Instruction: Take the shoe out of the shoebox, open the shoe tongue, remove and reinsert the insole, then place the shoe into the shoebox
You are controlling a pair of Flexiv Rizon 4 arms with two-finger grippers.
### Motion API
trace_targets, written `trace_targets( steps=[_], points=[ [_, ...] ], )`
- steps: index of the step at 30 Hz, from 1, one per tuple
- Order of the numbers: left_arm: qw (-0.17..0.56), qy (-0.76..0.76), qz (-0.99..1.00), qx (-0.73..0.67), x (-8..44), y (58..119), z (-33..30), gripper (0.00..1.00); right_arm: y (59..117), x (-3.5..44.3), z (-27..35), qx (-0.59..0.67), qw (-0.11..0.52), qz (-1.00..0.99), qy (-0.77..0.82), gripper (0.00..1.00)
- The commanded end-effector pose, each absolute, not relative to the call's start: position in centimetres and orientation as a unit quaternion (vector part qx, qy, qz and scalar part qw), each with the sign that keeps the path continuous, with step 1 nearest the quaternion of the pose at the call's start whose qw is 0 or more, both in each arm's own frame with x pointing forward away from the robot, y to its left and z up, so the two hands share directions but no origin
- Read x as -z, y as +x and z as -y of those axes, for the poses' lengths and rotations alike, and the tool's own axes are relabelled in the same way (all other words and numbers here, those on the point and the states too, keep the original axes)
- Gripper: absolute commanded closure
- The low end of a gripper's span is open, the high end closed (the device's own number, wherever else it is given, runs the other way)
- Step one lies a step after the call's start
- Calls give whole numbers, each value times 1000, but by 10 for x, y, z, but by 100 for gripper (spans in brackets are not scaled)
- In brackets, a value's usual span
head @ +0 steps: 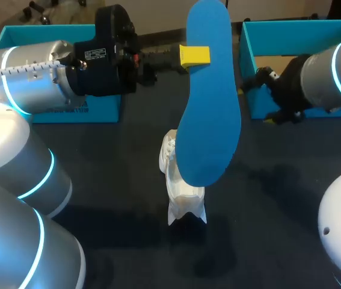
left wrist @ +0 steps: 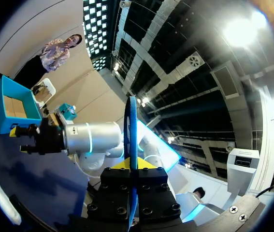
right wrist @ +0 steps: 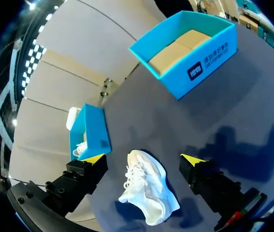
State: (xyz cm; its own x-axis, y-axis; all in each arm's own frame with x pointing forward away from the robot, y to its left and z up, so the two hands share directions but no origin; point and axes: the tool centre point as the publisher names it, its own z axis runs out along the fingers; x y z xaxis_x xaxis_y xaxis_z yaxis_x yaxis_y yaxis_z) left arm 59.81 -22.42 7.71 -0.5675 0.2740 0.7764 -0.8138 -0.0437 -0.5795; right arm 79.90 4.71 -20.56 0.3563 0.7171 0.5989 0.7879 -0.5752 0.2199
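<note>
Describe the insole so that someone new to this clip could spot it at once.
On the dark table, a white shoe lies in front of and between the left shoebox and the right shoebox. Higher up, the left claw pinches the insole in mid-air. It alone is a flat, blue, foot-shaped sheet held off the table.

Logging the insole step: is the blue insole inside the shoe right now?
No, the blue insole is clamped in the left gripper, held up in the air, while the white shoe lies on the table.
</note>
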Motion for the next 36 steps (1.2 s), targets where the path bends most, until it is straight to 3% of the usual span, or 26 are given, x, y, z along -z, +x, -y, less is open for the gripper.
trace_targets(
  steps=[1, 6, 13, 16, 36],
  points=[
    [396, 243, 560, -686, -79, 591, 227, 100, 796, 198, -42, 98, 419, 567, -703, 0],
    [396, 243, 560, -686, -79, 591, 227, 100, 793, 195, -43, 98, 432, 576, -687, 0],
    [396, 243, 560, -686, -79, 591, 227, 100, 793, 181, -48, 197, 456, 586, -641, 0],
    [396, 243, 560, -686, -79, 591, 227, 100, 792, 177, -52, 263, 426, 620, -604, 0],
    [396, 243, 560, -686, -79, 591, 227, 100, 781, 166, -35, 282, 443, 555, -645, 0]
  ],
)
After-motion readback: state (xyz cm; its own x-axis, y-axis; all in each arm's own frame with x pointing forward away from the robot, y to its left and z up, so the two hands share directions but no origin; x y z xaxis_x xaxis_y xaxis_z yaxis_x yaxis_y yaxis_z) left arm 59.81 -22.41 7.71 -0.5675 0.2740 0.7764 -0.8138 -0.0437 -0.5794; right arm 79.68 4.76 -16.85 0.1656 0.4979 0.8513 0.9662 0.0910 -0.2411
